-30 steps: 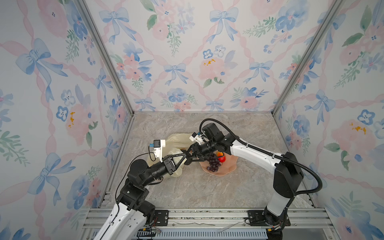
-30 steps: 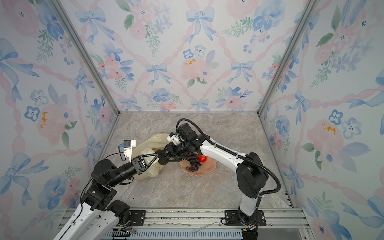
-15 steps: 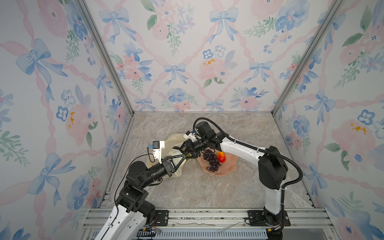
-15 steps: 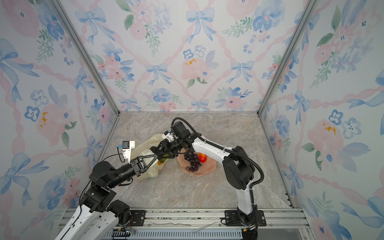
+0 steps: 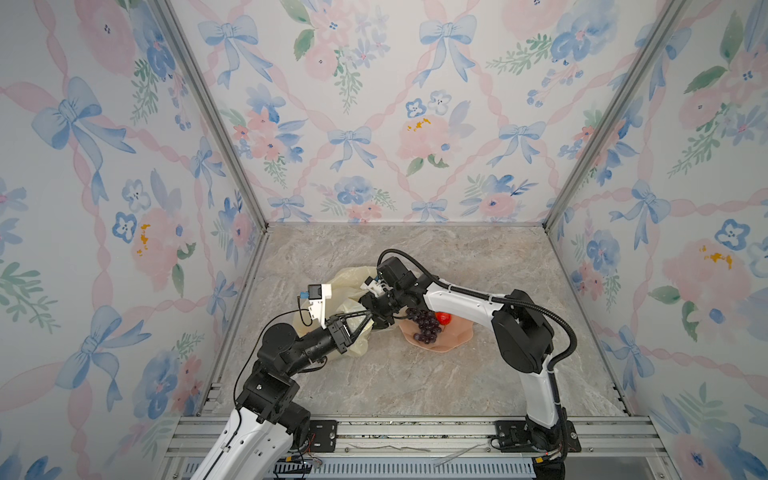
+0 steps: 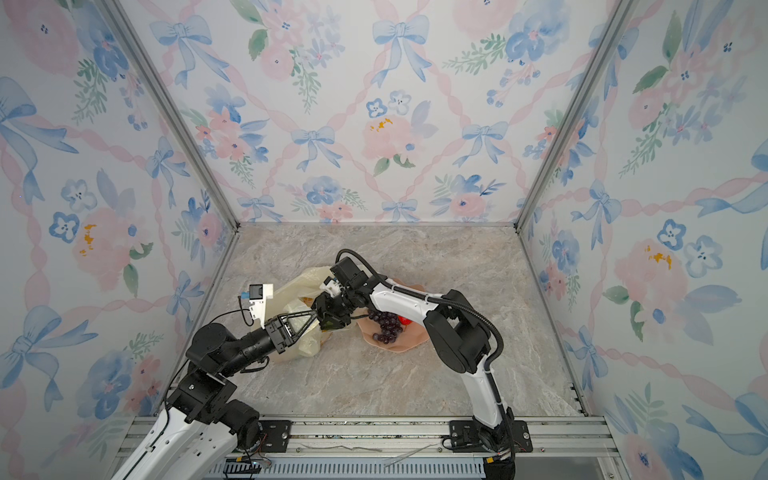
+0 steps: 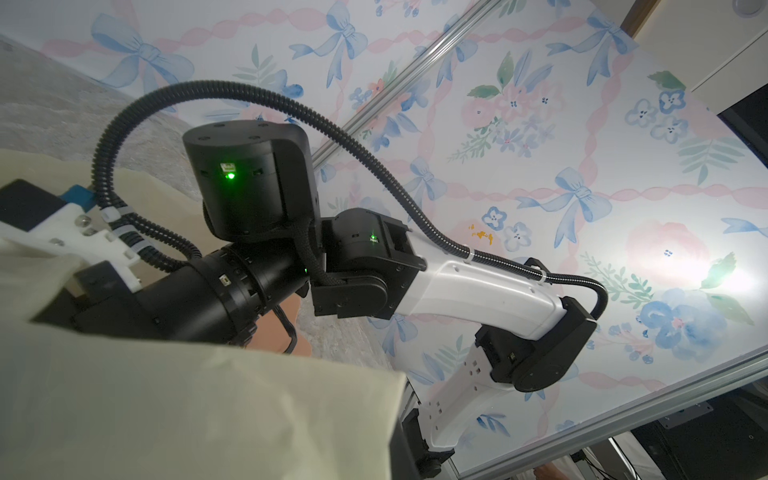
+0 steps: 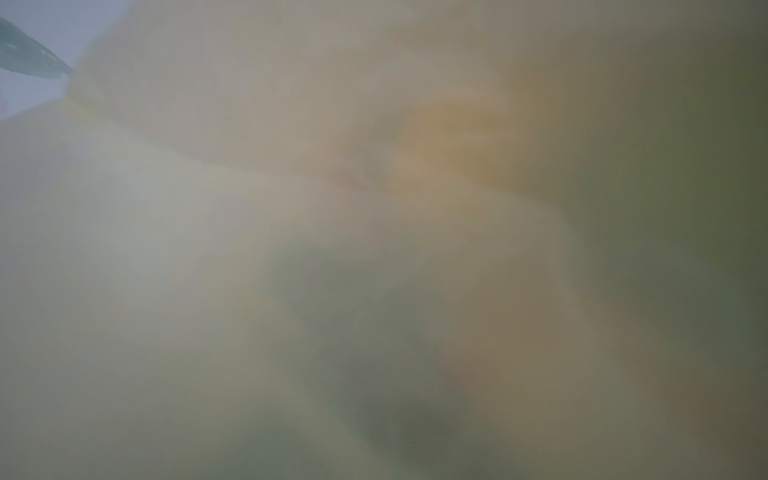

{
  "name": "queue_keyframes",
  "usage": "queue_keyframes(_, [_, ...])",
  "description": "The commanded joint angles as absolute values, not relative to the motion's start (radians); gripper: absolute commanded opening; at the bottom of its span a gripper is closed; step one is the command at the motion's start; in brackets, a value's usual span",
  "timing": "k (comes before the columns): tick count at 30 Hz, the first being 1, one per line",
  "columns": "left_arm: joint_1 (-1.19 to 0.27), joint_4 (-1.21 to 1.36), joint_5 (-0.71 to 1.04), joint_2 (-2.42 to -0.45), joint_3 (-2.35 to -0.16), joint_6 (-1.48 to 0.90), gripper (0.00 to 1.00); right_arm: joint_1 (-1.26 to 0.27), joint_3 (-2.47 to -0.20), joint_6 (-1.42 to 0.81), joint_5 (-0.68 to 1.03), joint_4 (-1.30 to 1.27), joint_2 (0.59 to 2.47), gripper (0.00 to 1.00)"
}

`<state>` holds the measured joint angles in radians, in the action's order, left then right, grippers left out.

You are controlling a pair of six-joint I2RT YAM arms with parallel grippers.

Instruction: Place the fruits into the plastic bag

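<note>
Left pincer [image 5: 366,315] pressed together, pinching rim of plastic bag [image 5: 349,279]. Right pincer [image 5: 379,320] close against it at bag mouth, tips buried in film; spread or not, cannot tell. Right wrist view nothing but pale-yellow blur. Bag body lies toward 10 o'clock from both my pincers. Pink dish [image 5: 455,337] at 3 o'clock, just beside; grape bunch [image 5: 426,327] and red mango [image 5: 444,318] on it.

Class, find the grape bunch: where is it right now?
In both top views the grape bunch lies on the pink dish, right of the plastic bag, beside a red fruit.
</note>
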<state>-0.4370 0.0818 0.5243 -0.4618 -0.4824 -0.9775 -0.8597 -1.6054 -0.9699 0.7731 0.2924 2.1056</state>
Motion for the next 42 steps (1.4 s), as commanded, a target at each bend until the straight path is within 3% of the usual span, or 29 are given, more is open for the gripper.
queue_keyframes(1, [-0.434, 0.123, 0.509, -0.454, -0.474, -0.943, 0.0, -0.869, -1.654, -0.983, 0.766, 0.266, 2.139, 0.55])
queue_keyframes(14, [-0.434, 0.091, 0.473, -0.425, -0.472, -0.966, 0.0, -0.879, -1.696, -1.028, 0.839, 0.161, 2.168, 0.78])
queue_keyframes(31, [-0.435, 0.032, 0.463, -0.418, -0.48, -0.933, 0.0, -0.826, -1.665, -0.845, 0.711, 0.364, 2.012, 0.8])
queue_keyframes(42, [-0.434, 0.02, 0.463, -0.424, -0.487, -0.944, 0.0, -0.692, -1.777, -0.721, 0.568, 0.472, 1.995, 0.81])
